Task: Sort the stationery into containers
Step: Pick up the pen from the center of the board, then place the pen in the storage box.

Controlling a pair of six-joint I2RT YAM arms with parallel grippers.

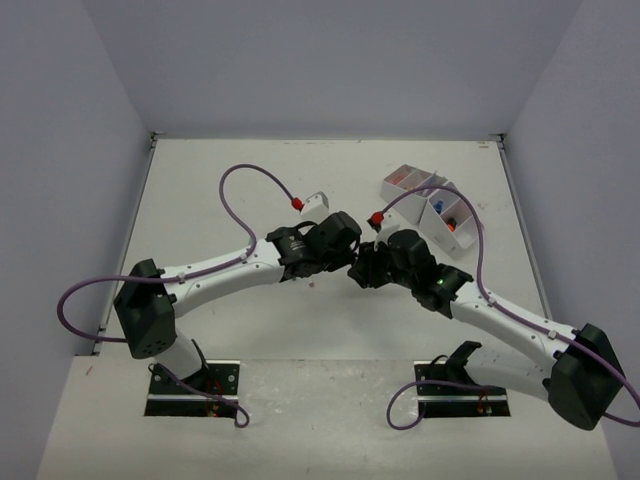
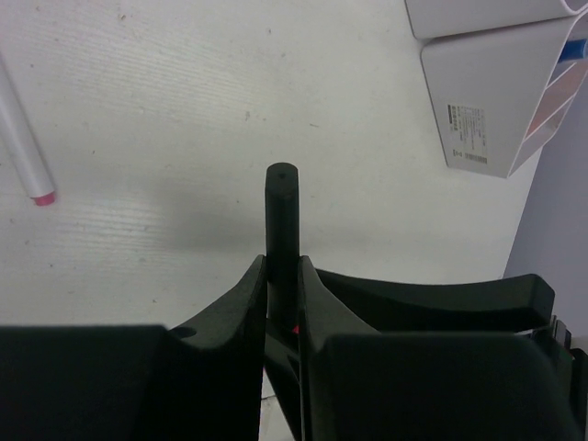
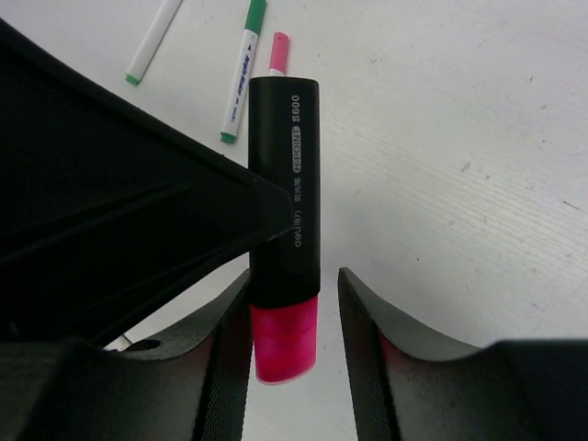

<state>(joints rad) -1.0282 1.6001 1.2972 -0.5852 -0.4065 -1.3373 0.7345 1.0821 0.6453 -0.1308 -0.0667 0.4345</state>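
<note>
Above the middle of the worktop, the left hand (image 2: pixel 282 268) is clamped tight on the black marker (image 3: pixel 285 184). The right hand (image 3: pixel 294 277) brackets the marker's pink end, one finger touching and the other apart. It should close squarely on the barrel before the left lets go. The white organizer (image 1: pixel 420 180) waits near the far right corner.
</note>
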